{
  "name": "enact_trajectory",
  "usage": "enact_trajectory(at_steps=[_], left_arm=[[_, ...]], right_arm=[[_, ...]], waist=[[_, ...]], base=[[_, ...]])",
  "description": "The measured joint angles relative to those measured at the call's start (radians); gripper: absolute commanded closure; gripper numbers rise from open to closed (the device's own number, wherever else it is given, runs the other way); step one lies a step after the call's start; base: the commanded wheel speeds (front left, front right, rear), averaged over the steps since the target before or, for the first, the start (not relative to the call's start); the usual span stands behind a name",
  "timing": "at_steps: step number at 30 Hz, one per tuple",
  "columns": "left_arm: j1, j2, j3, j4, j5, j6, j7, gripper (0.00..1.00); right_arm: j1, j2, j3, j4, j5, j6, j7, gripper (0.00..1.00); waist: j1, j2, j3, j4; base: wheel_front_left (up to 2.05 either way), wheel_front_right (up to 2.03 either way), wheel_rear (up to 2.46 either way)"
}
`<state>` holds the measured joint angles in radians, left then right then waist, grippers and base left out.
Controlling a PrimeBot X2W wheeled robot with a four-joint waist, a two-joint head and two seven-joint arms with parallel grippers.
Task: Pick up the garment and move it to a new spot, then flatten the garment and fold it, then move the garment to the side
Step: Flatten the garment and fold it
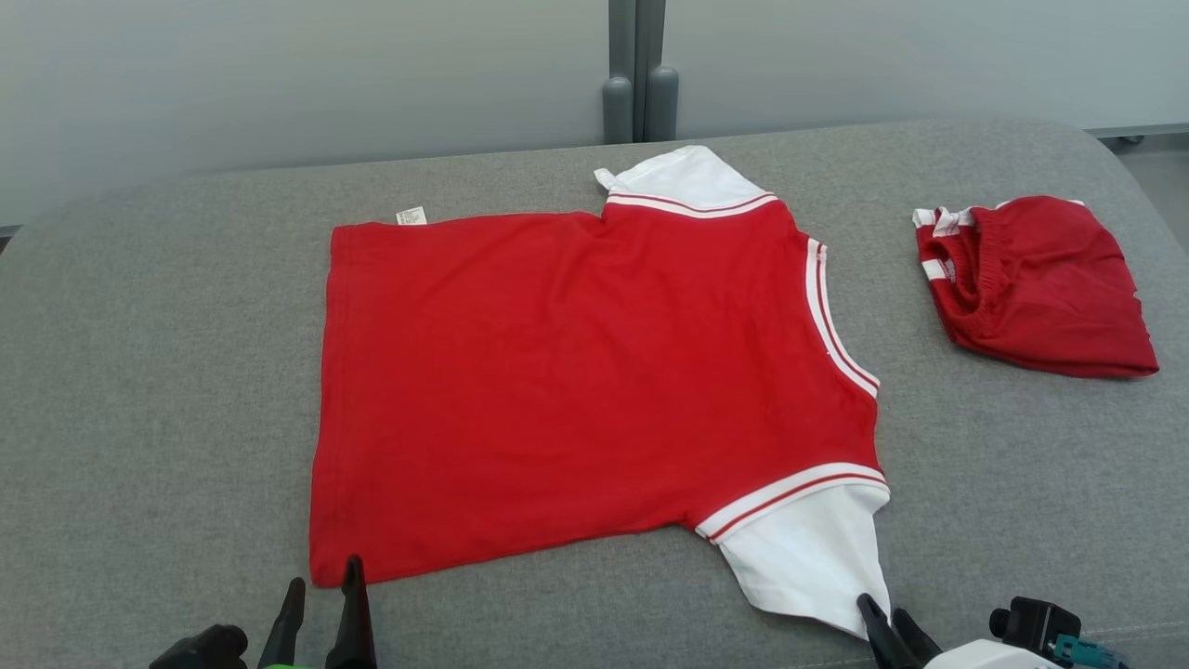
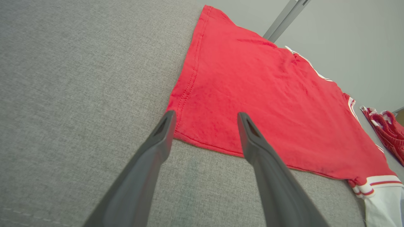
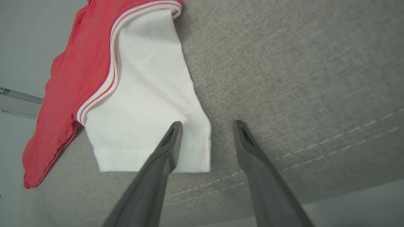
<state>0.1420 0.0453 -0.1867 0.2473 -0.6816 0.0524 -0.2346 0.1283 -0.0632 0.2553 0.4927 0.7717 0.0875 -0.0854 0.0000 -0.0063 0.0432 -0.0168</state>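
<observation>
The red T-shirt (image 1: 594, 372) lies spread flat across the middle of the head view on the grey fabric-covered surface (image 1: 139, 372), hem toward the left of the frame and neckline toward the right. One white sleeve (image 1: 808, 548) points to the lower right, the other to the top centre. A bunched pair of red shorts (image 1: 1040, 288) sits well apart at the right edge. The shirt looks like thin, light knit: soft and limp, likely to sag and crease wherever it is not supported, and apt to cling a little to the rough upholstery rather than slide. Because of this, a pinch at one point would probably drag it into a bunch, so two corners taken together seem the better hold. The left hand (image 1: 324, 573), at the lower left, is spread wide and holds nothing, its tips at the stitched hem corner (image 2: 180, 126), one over red cloth and one at its edge. The right hand (image 3: 207, 123), at the lower right, has its fingers apart and grips nothing. It straddles the sleeve's cuff corner, one finger over white cloth and the other over bare upholstery. The doubled hem and cuff are the firmest places to nip.
</observation>
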Motion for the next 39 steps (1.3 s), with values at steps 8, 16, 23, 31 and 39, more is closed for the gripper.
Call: enact_trajectory(at_steps=[8, 16, 23, 31, 39], left_arm=[[-0.01, 0.0, 0.001, 0.009, 0.0, -0.001, -0.004, 0.0], [-0.021, 0.0, 0.021, 0.017, -0.001, -0.01, -0.009, 0.0], [-0.021, 0.0, 0.023, 0.039, -0.083, -0.018, -0.009, 0.0], [-0.019, -0.001, 0.017, 0.106, -0.304, -0.023, 0.022, 0.0], [-0.065, -0.001, -0.035, 0.178, -0.33, -0.017, 0.059, 0.0]], right_arm=[[-0.031, 0.006, 0.043, 0.013, 0.012, 0.018, 0.013, 1.0], [-0.075, 0.017, 0.034, -0.035, 0.012, 0.026, -0.029, 1.0], [-0.107, -0.04, 0.009, -0.091, 0.003, 0.027, -0.063, 1.0], [-0.108, -0.065, 0.008, -0.121, -0.006, 0.027, -0.081, 1.0], [-0.108, -0.063, 0.042, -0.127, -0.006, 0.031, -0.081, 1.0]], waist=[[0.0, 0.0, 0.003, 0.005], [0.0, 0.0, 0.0, -0.002], [0.0, 0.0, -0.009, -0.021], [0.0, 0.0, -0.017, -0.039], [0.0, 0.0, -0.016, -0.042]], base=[[0.0, 0.0, 0.0], [0.0, 0.0, 0.0], [0.0, 0.0, 0.0], [0.0, 0.0, 0.0], [0.0, 0.0, 0.0]])
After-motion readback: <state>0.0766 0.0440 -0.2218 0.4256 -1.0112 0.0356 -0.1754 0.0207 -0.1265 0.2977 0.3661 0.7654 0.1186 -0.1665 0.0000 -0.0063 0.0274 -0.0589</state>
